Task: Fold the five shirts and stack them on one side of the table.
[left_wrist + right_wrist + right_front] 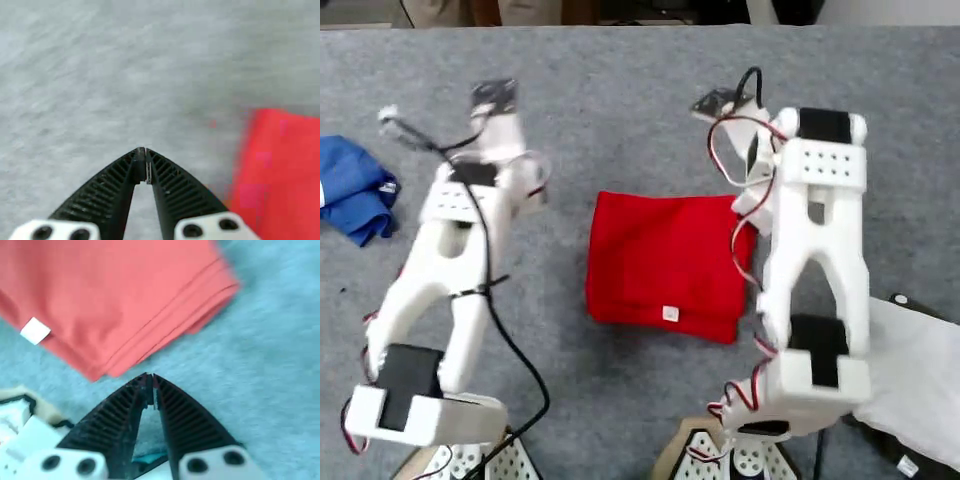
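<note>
A folded red shirt (pixel 665 262) lies in the middle of the grey table, a small white tag (pixel 670 314) on its near edge. A crumpled blue shirt (pixel 355 190) sits at the left edge, and a white shirt (pixel 915 375) lies at the near right. My left gripper (pixel 142 166) is shut and holds nothing; it hovers over bare table just left of the red shirt (pixel 280 175). My right gripper (pixel 150 382) is also shut on nothing, just off the red shirt's (pixel 110 295) right edge and apart from the cloth.
The grey cloth-covered table (pixel 620 90) has free room along the far side and between the blue and red shirts. Both arm bases (pixel 720 450) stand at the near edge. A dark item (pixel 900 300) peeks out by the white shirt.
</note>
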